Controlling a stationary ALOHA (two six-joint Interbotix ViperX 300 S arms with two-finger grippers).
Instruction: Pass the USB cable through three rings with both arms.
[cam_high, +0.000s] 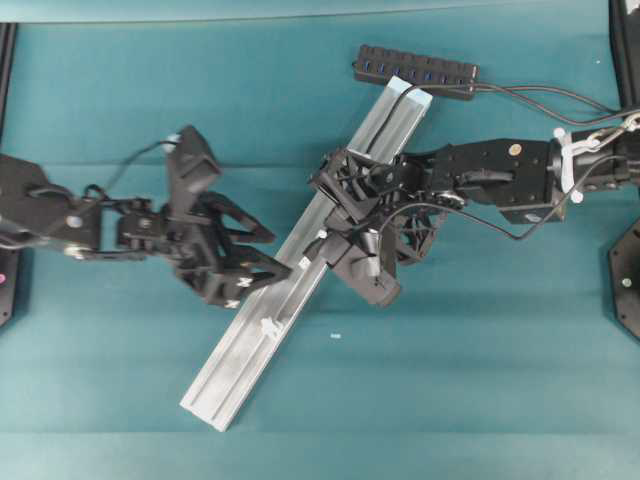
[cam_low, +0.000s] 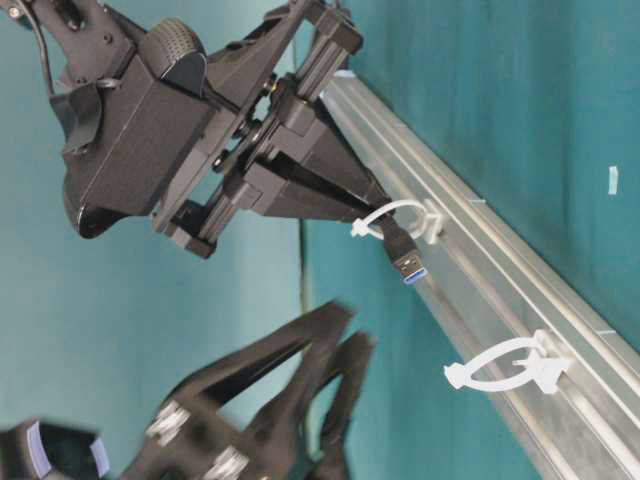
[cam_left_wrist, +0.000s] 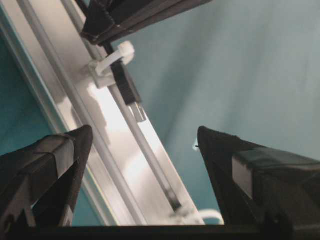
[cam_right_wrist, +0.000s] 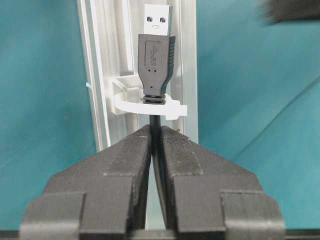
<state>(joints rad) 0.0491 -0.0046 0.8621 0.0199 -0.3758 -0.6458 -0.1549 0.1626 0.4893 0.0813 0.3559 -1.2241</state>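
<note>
While our right gripper (cam_right_wrist: 155, 137) pinched the USB cable (cam_right_wrist: 156, 120) just behind its plug (cam_right_wrist: 157, 55), the plug had poked through one ring (cam_right_wrist: 150, 106) on the silver rail (cam_high: 300, 270), its metal tip clear on the far side. Tight clamp there, jaws nearly together on the thin cord! From table level we saw the second ring (cam_low: 505, 365) waiting further along the rail, with nothing threaded through it. Our left gripper (cam_high: 268, 252) hung spread wide and held nothing, its two fingers (cam_left_wrist: 50, 165) framing the rail just short of the plug. At the rail's far end sat the black hub (cam_high: 415, 72) on the teal table (cam_high: 480, 380).
</note>
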